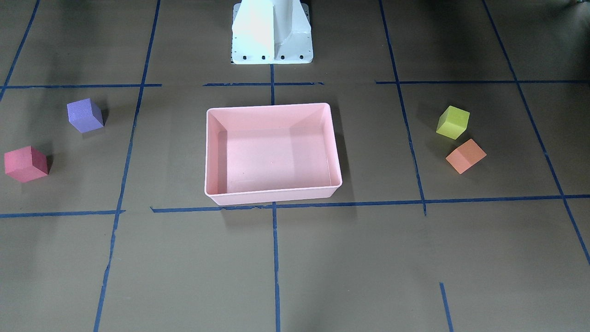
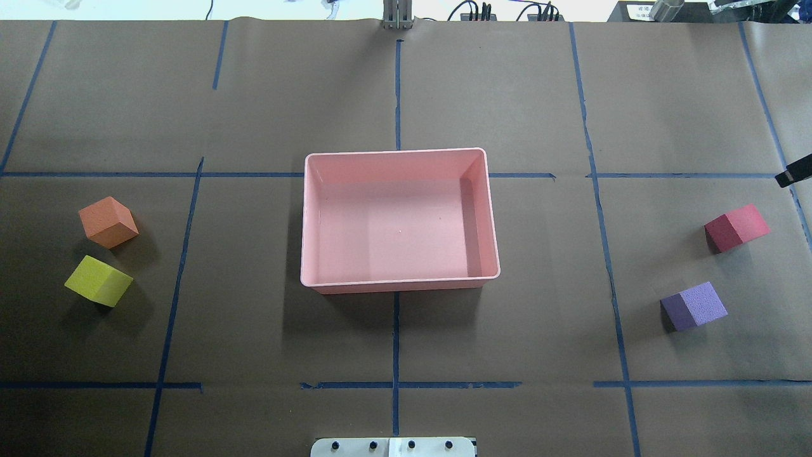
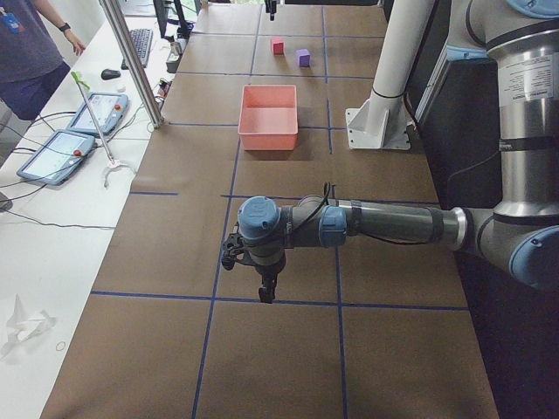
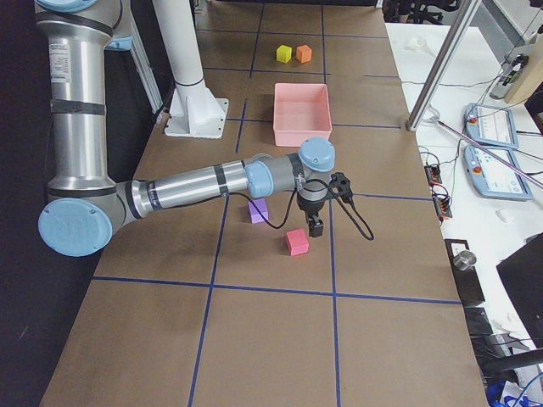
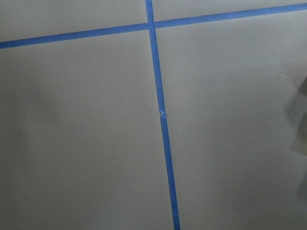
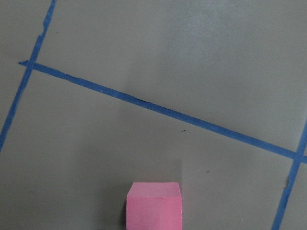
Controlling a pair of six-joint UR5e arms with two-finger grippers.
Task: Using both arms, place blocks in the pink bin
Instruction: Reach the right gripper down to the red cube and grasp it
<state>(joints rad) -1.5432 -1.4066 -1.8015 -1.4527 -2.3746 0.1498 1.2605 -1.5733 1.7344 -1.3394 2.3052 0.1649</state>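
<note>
The pink bin (image 2: 399, 284) stands empty at the table's middle. The orange block (image 2: 108, 221) and yellow-green block (image 2: 98, 280) lie together on my left side. The red block (image 2: 736, 227) and purple block (image 2: 694, 306) lie on my right side. My right gripper (image 4: 316, 225) hangs well above the table beside the red block (image 4: 297, 242), on the side away from my base. Only its dark tip (image 2: 793, 172) shows in the overhead view. My left gripper (image 3: 266, 292) hangs over bare table near the left end. I cannot tell whether either gripper is open.
The white pedestal base (image 1: 272, 32) stands behind the bin. Blue tape lines (image 2: 396, 343) divide the brown table cover. Beyond the far edge are tablets (image 3: 96, 113), cables and a metal post (image 3: 131, 61). An operator (image 3: 31, 44) stands there.
</note>
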